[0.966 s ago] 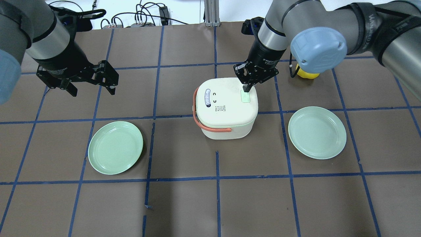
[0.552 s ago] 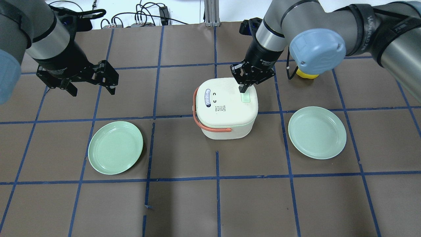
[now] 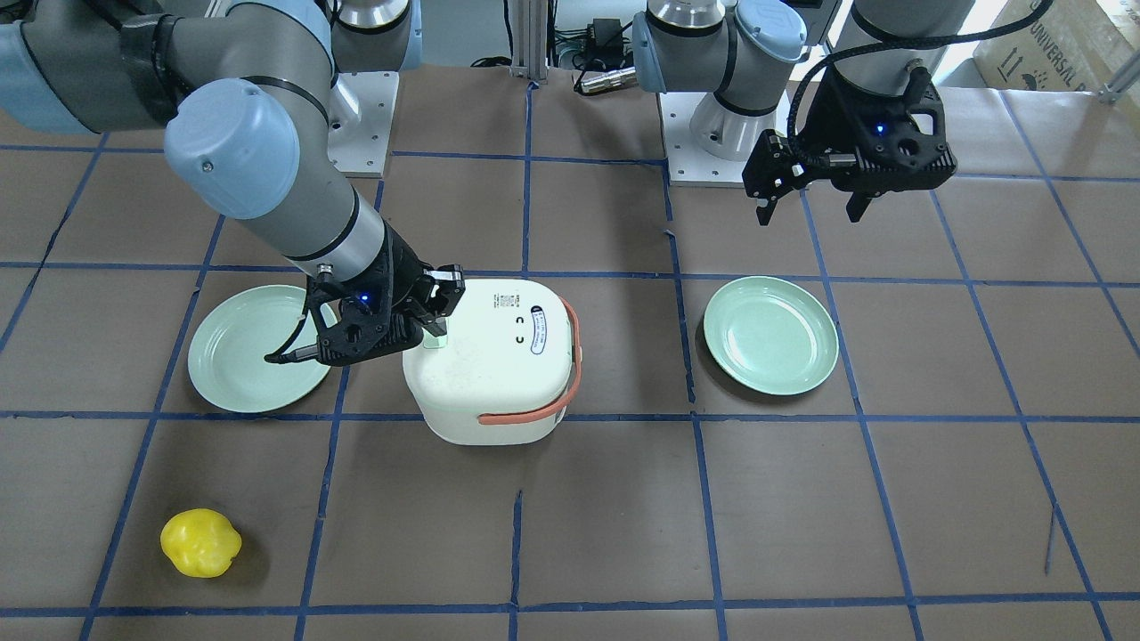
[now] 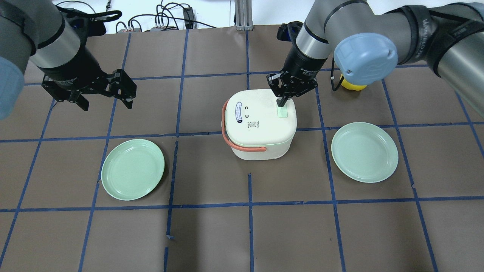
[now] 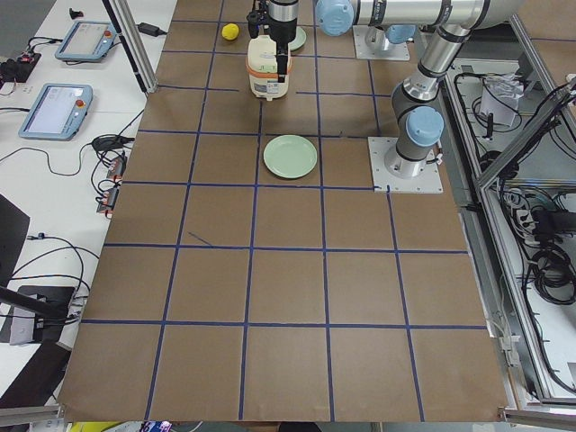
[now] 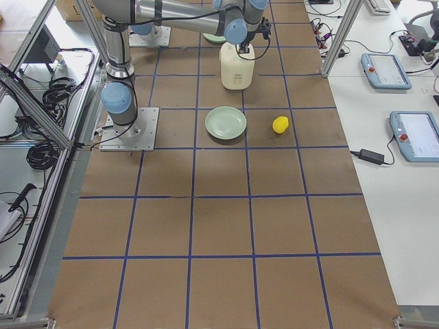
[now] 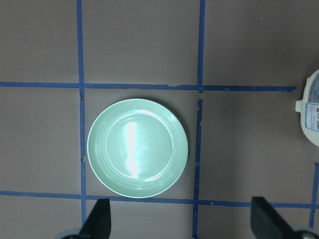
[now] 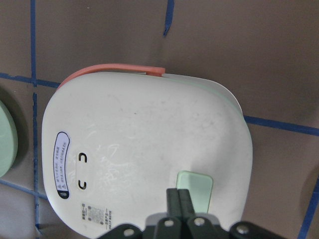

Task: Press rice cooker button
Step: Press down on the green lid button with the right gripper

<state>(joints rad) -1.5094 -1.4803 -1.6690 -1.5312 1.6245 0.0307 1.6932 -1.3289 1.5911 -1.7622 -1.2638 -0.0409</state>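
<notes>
The white rice cooker [image 4: 257, 121] stands mid-table with its lid down and its salmon handle [image 4: 227, 139] lying around the near-left side. A mint green button [image 4: 282, 112] sits on the lid's far right part. My right gripper [image 4: 281, 102] is shut and empty, pointing down, with its tips at the button's far edge. In the right wrist view the shut fingertips [image 8: 178, 195] overlap the button [image 8: 197, 191]; I cannot tell whether they touch. My left gripper [image 4: 106, 102] is open and empty, hovering far left of the cooker.
Two pale green plates lie near-left [image 4: 133, 169] and near-right [image 4: 365, 152] of the cooker. A yellow object [image 4: 353, 86] sits behind my right arm. The left wrist view shows the left plate [image 7: 137, 148] and the cooker's edge [image 7: 311, 107].
My right gripper shifted slightly left along the lid, then back a little to the right, staying shut over the button's far end. The left arm has not moved.
</notes>
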